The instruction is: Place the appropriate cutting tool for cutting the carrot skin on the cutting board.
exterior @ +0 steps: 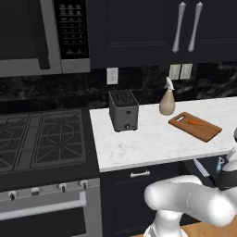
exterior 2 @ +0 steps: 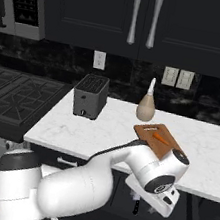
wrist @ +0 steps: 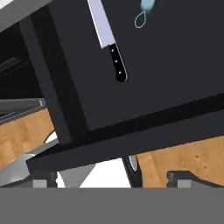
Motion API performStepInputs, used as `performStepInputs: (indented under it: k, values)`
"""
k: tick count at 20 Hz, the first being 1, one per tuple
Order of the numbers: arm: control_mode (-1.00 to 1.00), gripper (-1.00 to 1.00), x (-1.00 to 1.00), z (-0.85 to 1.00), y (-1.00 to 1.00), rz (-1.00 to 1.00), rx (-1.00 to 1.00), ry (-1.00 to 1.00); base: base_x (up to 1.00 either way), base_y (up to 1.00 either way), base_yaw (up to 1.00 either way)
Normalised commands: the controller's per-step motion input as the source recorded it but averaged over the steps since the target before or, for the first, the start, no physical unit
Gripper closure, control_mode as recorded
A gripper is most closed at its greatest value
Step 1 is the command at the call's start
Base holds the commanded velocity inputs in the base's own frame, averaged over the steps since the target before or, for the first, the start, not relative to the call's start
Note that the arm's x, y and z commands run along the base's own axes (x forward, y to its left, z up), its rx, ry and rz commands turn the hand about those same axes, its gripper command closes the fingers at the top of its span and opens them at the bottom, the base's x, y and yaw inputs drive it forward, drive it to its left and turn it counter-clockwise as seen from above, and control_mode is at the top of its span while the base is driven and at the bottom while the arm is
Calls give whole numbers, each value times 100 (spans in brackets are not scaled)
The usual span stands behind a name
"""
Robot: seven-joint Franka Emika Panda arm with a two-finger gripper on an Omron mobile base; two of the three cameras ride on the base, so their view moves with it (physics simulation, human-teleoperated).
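Below the counter, inside the open drawer (wrist: pixel 175 65), the gripper (wrist: pixel 109 179) hangs with jaws wide and empty, and it should choose the peeler (wrist: pixel 146 6), not the knife (wrist: pixel 109 41).

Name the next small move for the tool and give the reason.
Probably ease the open tool toward the light-blue peeler in the open drawer, past the knife: carrot skin calls for peeling, and nothing is held yet.
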Motion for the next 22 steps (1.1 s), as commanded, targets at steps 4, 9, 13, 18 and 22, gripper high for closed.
performStepInputs:
  k: [4,9,13,18,22]
  values:
    - [-100,-100,68,-79,-31,13,0,0,0,0,0]
    - [-100,-100,58,-68,-19,12,0,6,0,0,0]
    - [-100,-100,23,-68,-15,10,0,2,0,0,0]
    - [-100,-100,16,-62,-6,9,0,2,0,0,0]
    - [-100,-100,2,-66,0,10,0,3,0,0,0]
